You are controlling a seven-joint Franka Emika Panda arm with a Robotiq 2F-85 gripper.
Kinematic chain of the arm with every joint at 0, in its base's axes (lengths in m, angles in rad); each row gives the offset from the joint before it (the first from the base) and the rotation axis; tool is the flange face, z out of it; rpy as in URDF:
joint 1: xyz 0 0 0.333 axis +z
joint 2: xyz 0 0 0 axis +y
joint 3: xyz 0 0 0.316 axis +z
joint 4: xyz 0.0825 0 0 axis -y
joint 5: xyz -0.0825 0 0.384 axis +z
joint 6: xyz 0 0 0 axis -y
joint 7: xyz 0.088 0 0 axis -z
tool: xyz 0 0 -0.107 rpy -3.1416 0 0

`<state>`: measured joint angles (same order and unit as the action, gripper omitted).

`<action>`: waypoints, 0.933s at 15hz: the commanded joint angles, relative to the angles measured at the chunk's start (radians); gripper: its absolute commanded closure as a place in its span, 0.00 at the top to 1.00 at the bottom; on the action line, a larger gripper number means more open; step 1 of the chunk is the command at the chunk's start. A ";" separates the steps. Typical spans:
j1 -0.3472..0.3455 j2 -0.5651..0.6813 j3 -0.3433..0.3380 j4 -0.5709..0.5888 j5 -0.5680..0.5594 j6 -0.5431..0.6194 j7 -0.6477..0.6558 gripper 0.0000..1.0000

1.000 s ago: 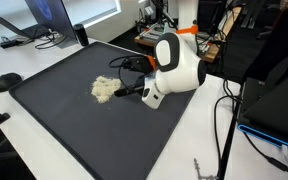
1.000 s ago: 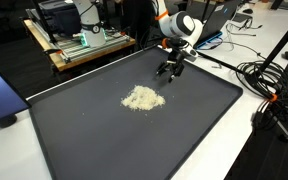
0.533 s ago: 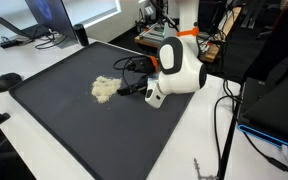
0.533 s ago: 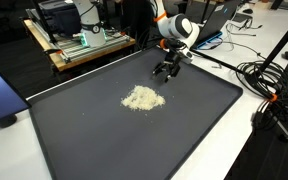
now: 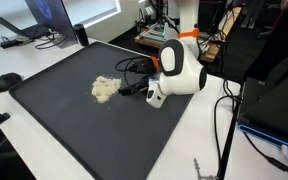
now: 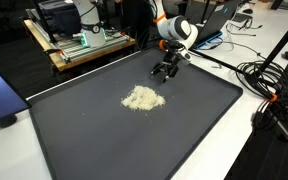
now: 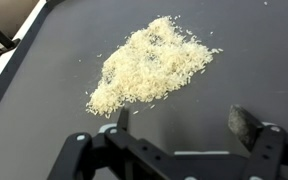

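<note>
I had the gripper (image 6: pixel 165 72) with its jaws spread wide and nothing between them, hanging just above the black mat (image 6: pixel 84 135), toward one of its edges. In the wrist view the pile of rice grains (image 7: pixel 149 65) lay just ahead of the fingertips, clear of them. The pile sat about mid-mat, well in from every corner. The mat rested on a white table (image 5: pixel 44 140).

Pile: rice grains (image 5: pixel 105 88), heaped on a dark mat (image 5: pixel 64 115).
Gripper: gripper (image 5: pixel 125 89) low over the mat, just beside the heap.
Surround: white tabletop (image 5: pixel 196 135) borders the mat.
</note>
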<state>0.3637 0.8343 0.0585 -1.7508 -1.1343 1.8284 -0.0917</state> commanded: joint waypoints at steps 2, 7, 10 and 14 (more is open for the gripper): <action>-0.073 -0.045 0.062 -0.009 0.039 -0.009 -0.043 1.00; -0.184 -0.133 0.108 0.003 0.228 0.005 -0.131 1.00; -0.254 -0.218 0.121 -0.005 0.370 0.030 -0.212 1.00; -0.326 -0.322 0.116 -0.017 0.573 0.062 -0.319 1.00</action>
<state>0.0928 0.5979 0.1635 -1.7314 -0.6940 1.8525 -0.3338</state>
